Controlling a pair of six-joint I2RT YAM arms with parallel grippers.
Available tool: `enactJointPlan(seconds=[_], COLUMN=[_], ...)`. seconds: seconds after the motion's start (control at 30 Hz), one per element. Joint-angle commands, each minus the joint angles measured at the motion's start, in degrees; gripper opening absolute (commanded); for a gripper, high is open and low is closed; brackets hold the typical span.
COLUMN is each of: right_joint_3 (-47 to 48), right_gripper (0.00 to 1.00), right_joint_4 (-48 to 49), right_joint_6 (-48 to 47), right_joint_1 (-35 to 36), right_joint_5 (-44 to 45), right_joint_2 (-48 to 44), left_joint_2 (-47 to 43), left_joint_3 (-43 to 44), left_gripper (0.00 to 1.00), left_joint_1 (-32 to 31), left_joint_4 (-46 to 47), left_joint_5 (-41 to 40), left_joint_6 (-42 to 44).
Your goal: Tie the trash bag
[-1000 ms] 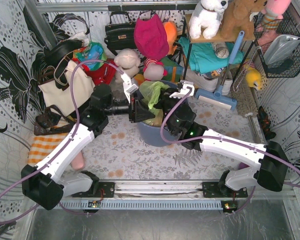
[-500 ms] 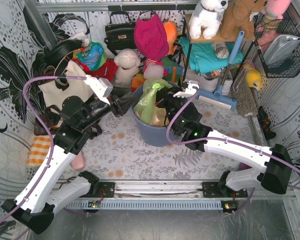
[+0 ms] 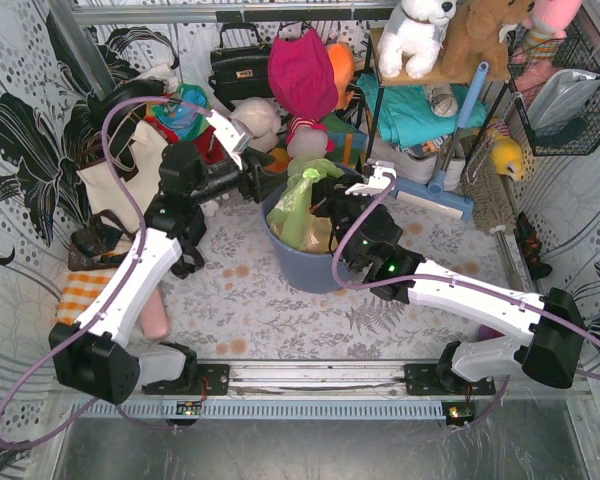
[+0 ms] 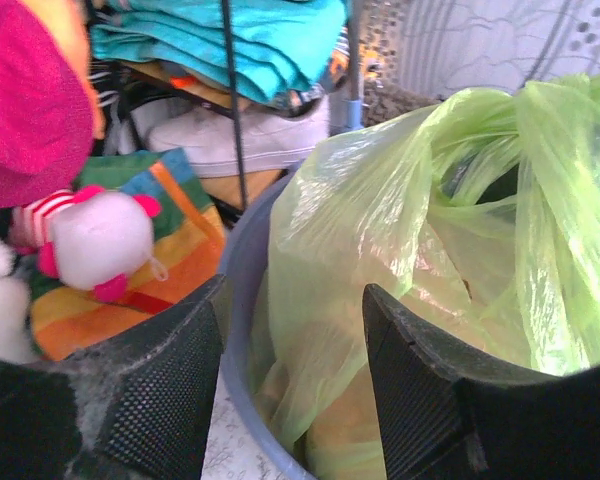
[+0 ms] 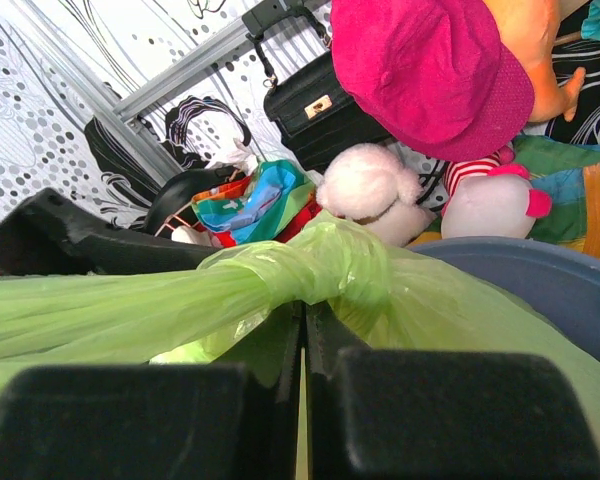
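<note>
The light-green trash bag (image 3: 298, 205) sits in the blue-grey bin (image 3: 298, 268), with orange-tan paper showing through its film. Its top is twisted into a knot (image 5: 325, 262). My right gripper (image 3: 325, 203) is shut on bag film just below the knot (image 5: 303, 330). My left gripper (image 3: 257, 186) is open at the bin's left rim. In the left wrist view its fingers (image 4: 160, 390) straddle the bin rim (image 4: 242, 300) and the bag's side (image 4: 380, 220) and touch neither.
Soft toys (image 3: 255, 122), a pink hat (image 3: 302, 72) and a black handbag (image 3: 238, 68) crowd the back. A cream tote bag (image 3: 130, 175) stands at the left. A shelf with teal towels (image 3: 415, 110) and a blue mop (image 3: 435, 190) stand at the right.
My left arm came off the bag, swung out to the left, then came back to the bin's left rim with its gripper open. My right gripper has stayed shut on the bag.
</note>
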Motion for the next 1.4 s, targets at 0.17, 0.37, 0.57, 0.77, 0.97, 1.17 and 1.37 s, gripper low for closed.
enactJointPlan(seconds=[0.17,0.37,0.57,0.77,0.97,1.17,1.37], right_joint_3=[-0.8,-1.6,-2.6,-3.7,-3.3,-3.9,-4.6], right_gripper=[0.0,0.0,0.0,0.0,0.0,0.0,0.0], right_joint_4=[0.5,0.9,2.0,5.7,12.7,13.7,11.8], right_joint_6=[1.2,1.6,1.6,0.9,-2.4,-2.6,-2.5], right_joint_1=[-0.2,-0.2,-0.1,-0.3,-0.5,-0.5,-0.5], right_joint_5=[0.4,0.8,1.1,0.9,-0.3,-1.2,-1.1], right_joint_2=[-1.7,-1.6,-0.9,0.7,3.6,3.2,1.3], left_joint_2=[7.0,8.9,3.4,-4.6,-8.1,-5.9,-3.8], left_joint_3=[5.6,6.3,2.3,-1.9,-4.0,-1.6,0.9], left_gripper=[0.66,0.31,0.03,0.0,0.0,0.45,0.56], left_joint_1=[0.3,0.4,0.4,0.2,-1.2,-1.4,-0.9], left_joint_4=[11.4,15.6,15.0,11.9,8.6,3.4,2.7], left_joint_5=[20.2,25.3,20.4,17.8,16.5,7.7,1.9], left_joint_6=[-5.8,-9.6,-8.9,-8.4,-8.3,-4.7,-1.8])
